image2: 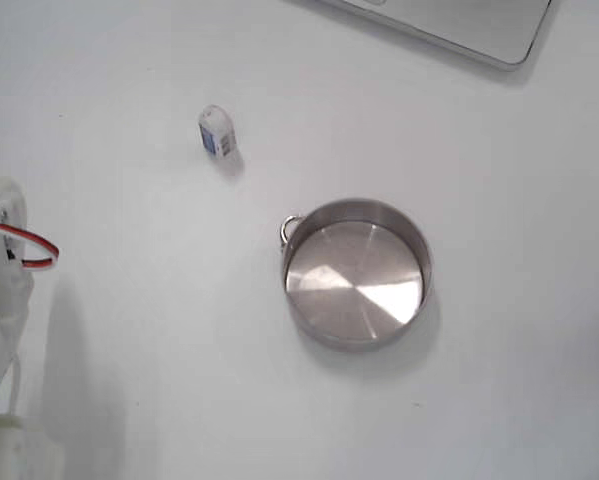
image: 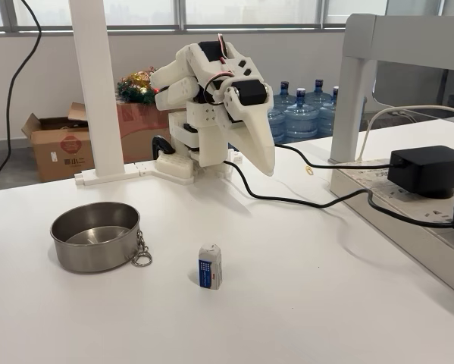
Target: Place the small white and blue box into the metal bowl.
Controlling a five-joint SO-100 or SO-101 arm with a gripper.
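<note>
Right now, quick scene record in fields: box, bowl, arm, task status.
box: small white and blue box stands upright on the white table, apart from the bowl
bowl: metal bowl empty, keyring clip at its rim on the side toward the box
arm: folded at its base, end effector pointing down above the table, holding nothing; shut
clutter: black power adapter and cable on the right in a fixed view
task status: not started, box not in bowl
</note>
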